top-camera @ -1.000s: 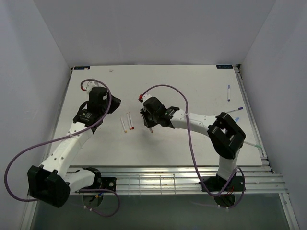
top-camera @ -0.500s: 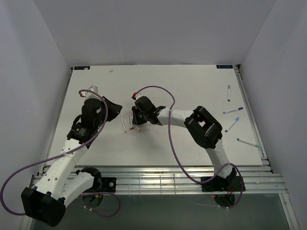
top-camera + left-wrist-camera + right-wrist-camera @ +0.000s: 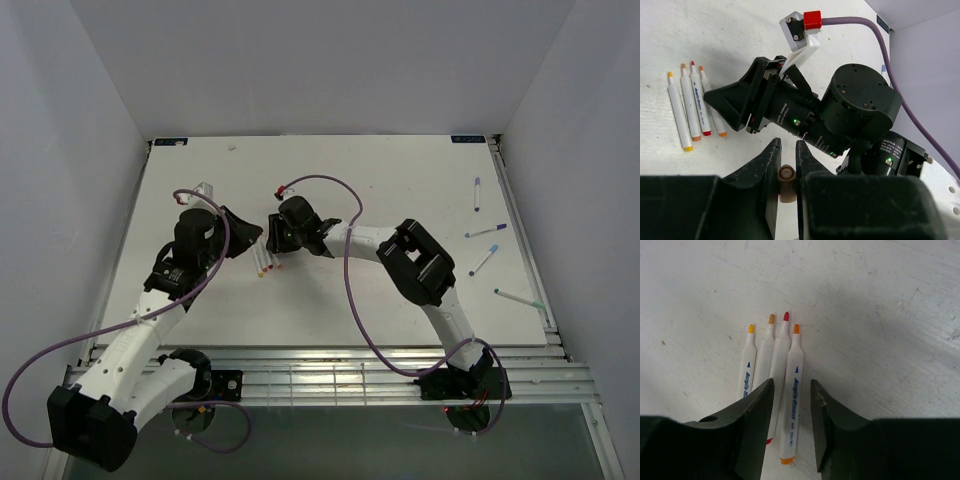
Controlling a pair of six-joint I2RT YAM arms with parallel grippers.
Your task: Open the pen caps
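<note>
Several uncapped white-barrelled pens lie side by side, with yellow, orange, red and orange tips; they also show in the top view and in the left wrist view. My right gripper is open and low over them, its jaws either side of the rightmost orange pen; in the top view it is just above the row. My left gripper is shut on a small orange-brown pen cap and sits just left of the right gripper.
Several capped pens lie near the table's right edge: one purple-capped, two bluish, one green-tipped. The right arm's purple cable loops over the middle. A metal rail runs along the near edge.
My right gripper has moved left to the pen row, and the pen that it held now lies beside the others. My left arm shifted slightly toward the pens.
</note>
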